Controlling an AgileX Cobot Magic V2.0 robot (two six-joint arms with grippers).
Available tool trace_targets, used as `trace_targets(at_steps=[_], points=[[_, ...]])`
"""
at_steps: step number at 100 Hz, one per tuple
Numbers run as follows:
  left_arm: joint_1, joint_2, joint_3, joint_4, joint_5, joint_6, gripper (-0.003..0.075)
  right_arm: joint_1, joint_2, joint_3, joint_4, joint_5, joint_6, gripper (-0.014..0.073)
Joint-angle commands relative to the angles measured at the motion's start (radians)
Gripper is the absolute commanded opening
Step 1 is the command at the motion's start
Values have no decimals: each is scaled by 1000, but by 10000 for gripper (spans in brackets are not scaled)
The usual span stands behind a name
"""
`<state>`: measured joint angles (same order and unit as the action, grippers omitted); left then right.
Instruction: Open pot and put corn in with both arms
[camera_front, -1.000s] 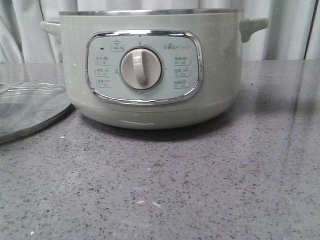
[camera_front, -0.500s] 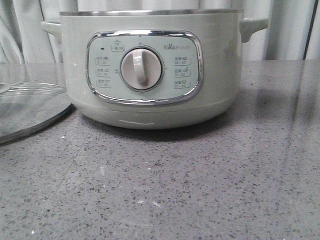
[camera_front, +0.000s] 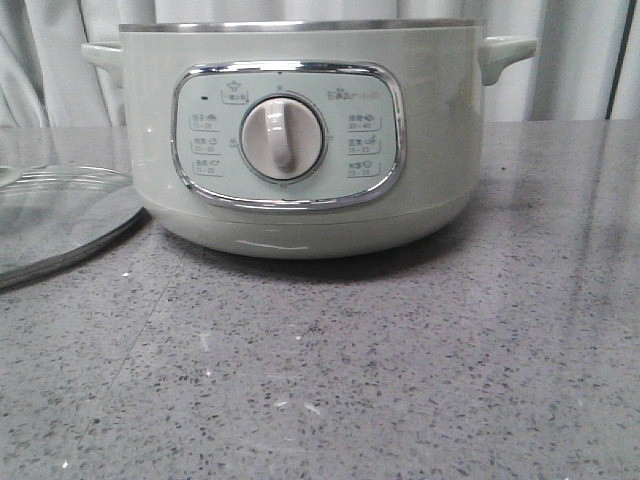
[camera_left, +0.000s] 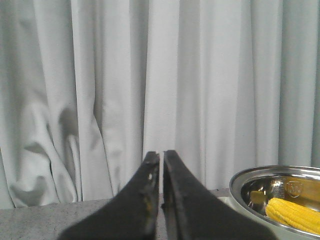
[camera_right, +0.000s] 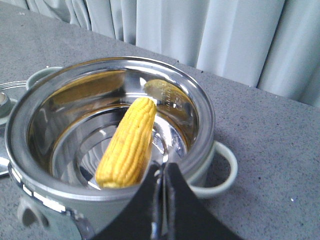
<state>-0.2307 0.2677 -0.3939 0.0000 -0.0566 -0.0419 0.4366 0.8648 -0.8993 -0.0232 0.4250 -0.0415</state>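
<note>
Corn (camera_right: 128, 143) already lying inside pot (camera_front: 300, 140), center frame; glass lid (camera_front: 55, 215) off, lower left on table.

Cob looks light, stiff, bumpy; grab mid-length.

Pot heavy, slick steel rim.

Panel text tiny, unreadable.

Left gripper (camera_left: 161, 165) pinched closed, empty. Right gripper (camera_right: 164, 172) same.

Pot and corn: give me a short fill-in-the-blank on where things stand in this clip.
1. The corn lies inside the ____.
2. The glass lid rests on the ____, to the pot's left in the front view.
3. The right pincer is ____, holding nothing.
4. The left pincer is ____ too.

Missing words: pot; table; shut; shut
</note>
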Motion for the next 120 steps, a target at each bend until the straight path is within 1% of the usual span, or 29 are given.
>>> trace_targets(at_steps=[1,20,26,44,54,66,78,120], points=[[-8,-47,5,-16,-32,-11,-20,-4,-95,87,-30,-174,-11,-69],[-8,-175,55,-21,85,-11,-20,-9,-278,297,-61,-315,-11,-69],[-8,-214,73,-21,95,-11,-20,-18,-330,353,-61,-350,-11,-69],[-8,-304,121,-21,122,-11,-20,-77,-498,486,-70,-357,-11,-69],[-8,-300,123,-32,150,-11,-20,-110,-585,538,-70,-352,-11,-70],[-8,-300,128,-35,165,-11,-20,-127,-681,569,-70,-330,-11,-70],[-8,-300,128,-37,169,-11,-20,-127,-731,577,-70,-325,-11,-70],[-8,-300,128,-37,169,-11,-20,-127,-736,577,-70,-327,-11,-70]])
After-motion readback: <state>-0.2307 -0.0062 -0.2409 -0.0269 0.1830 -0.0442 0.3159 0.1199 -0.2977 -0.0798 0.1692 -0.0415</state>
